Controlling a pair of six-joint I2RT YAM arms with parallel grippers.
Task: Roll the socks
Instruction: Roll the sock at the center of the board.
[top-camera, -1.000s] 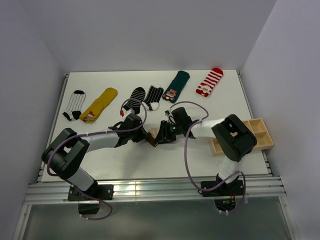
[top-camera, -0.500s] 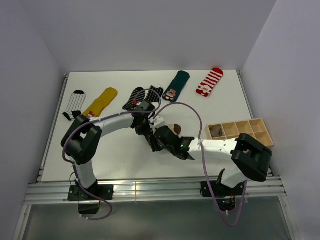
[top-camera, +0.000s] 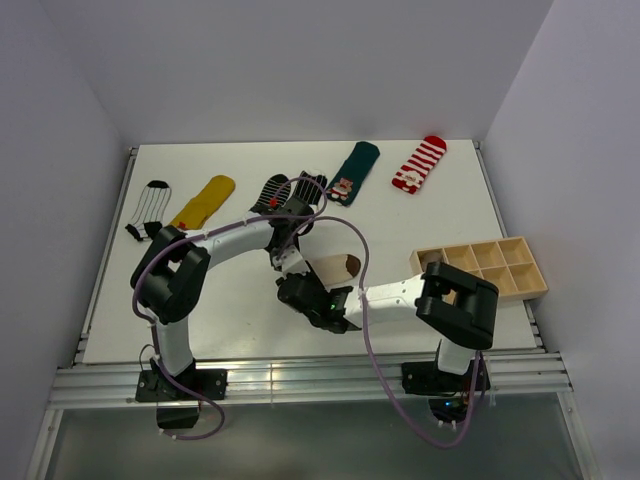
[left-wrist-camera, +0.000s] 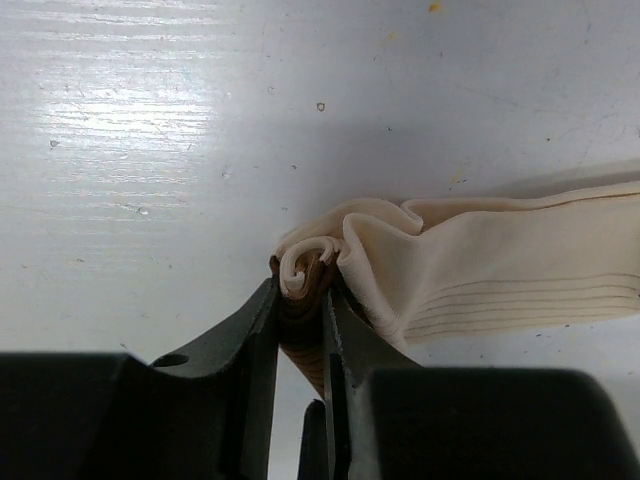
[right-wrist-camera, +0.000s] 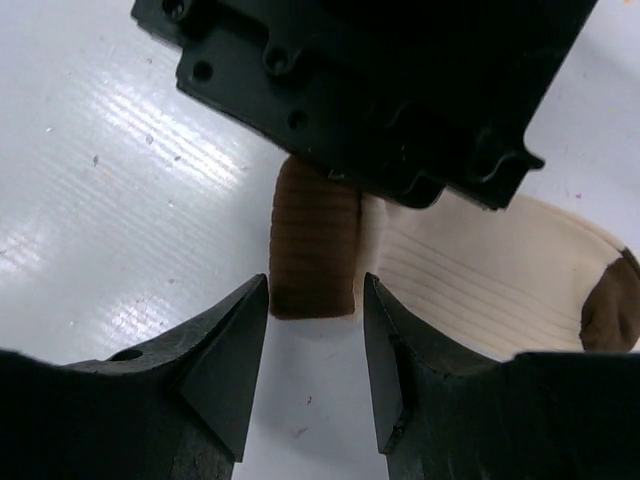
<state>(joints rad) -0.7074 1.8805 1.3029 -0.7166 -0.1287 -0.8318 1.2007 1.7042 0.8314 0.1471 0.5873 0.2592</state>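
Note:
A cream sock with a brown toe (top-camera: 335, 266) lies flat at mid-table, its brown cuff end rolled up. My left gripper (top-camera: 289, 264) is shut on that roll; in the left wrist view the gripper (left-wrist-camera: 300, 300) pinches the curled cuff, and the cream body (left-wrist-camera: 500, 280) runs off to the right. My right gripper (top-camera: 306, 292) is open just in front of the roll. In the right wrist view the gripper (right-wrist-camera: 315, 330) has its jaws either side of the brown roll (right-wrist-camera: 313, 240) without touching it. The brown toe (right-wrist-camera: 610, 305) shows at the right.
Several more socks lie along the back: black-and-white striped (top-camera: 150, 208), yellow (top-camera: 200, 207), two black patterned ones (top-camera: 272, 192), dark green (top-camera: 352, 170), red-and-white (top-camera: 420, 163). A wooden compartment tray (top-camera: 490, 265) stands at the right edge. The left gripper's black body (right-wrist-camera: 370, 90) fills the top of the right wrist view.
My right arm has swung from the sock's far side round to its near side. My left gripper has turned in place, still holding the cuff. The sock's toe end is uncovered now.

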